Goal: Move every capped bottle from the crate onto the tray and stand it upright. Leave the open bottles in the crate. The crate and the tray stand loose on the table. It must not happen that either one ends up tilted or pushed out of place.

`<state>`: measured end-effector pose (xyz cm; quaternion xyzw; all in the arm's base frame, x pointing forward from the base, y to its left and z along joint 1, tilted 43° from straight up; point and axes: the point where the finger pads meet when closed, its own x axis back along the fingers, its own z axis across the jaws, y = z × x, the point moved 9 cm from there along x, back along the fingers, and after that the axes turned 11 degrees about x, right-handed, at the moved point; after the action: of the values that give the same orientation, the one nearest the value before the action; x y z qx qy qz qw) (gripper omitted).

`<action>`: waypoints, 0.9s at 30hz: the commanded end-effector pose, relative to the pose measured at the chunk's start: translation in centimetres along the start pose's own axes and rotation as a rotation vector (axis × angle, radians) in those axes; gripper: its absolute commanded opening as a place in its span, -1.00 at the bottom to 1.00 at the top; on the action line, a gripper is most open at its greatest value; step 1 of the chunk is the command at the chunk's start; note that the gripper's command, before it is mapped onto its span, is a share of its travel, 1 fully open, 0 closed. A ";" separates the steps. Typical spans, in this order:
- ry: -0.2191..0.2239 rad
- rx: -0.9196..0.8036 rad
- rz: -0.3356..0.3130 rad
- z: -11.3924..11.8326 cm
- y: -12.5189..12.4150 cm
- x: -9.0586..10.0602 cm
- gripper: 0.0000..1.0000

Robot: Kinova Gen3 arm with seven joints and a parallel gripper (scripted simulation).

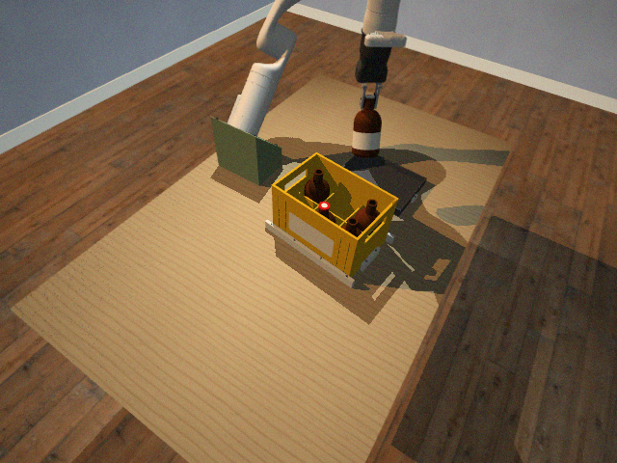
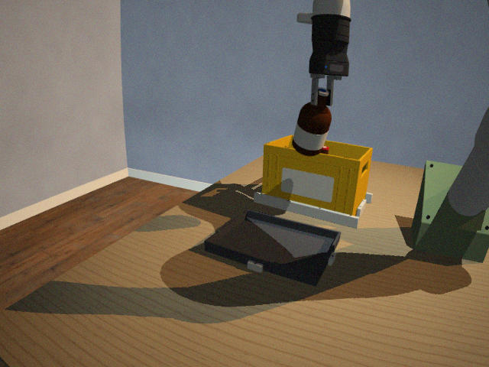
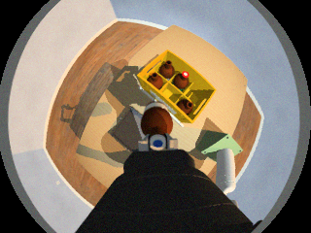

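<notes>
My gripper (image 1: 369, 100) (image 2: 323, 95) is shut on the neck of a brown bottle with a white label and a blue cap (image 1: 366, 130) (image 2: 312, 128) (image 3: 157, 124). The bottle hangs slightly tilted in the air above the dark tray (image 1: 393, 184) (image 2: 276, 246). The yellow crate (image 1: 333, 211) (image 2: 315, 173) (image 3: 177, 88) holds a bottle with a red cap (image 1: 324, 206) (image 3: 186, 76) and three brown bottles without caps (image 1: 317, 185) (image 1: 368, 211) (image 1: 351, 227).
The crate sits on a white base plate (image 1: 318, 258) (image 2: 312, 209). The arm's green mounting block (image 1: 245, 154) (image 2: 446, 213) stands on the table beside the crate. The tray lies close behind the crate, towards the table's far edge.
</notes>
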<state>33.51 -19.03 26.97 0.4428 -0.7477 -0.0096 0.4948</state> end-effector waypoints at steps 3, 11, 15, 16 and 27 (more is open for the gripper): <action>0.003 0.006 0.007 -0.8 0.7 0.2 -1.00; 0.005 0.007 0.009 -1.7 1.5 0.2 -1.00; 0.002 0.005 0.005 -2.2 1.9 0.1 -1.00; 0.003 0.005 0.005 -2.3 2.0 0.1 -1.00; 0.005 0.007 0.008 -3.8 3.4 0.2 -1.00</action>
<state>34.11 -15.55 30.26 0.4429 -0.7476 -0.0081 0.4949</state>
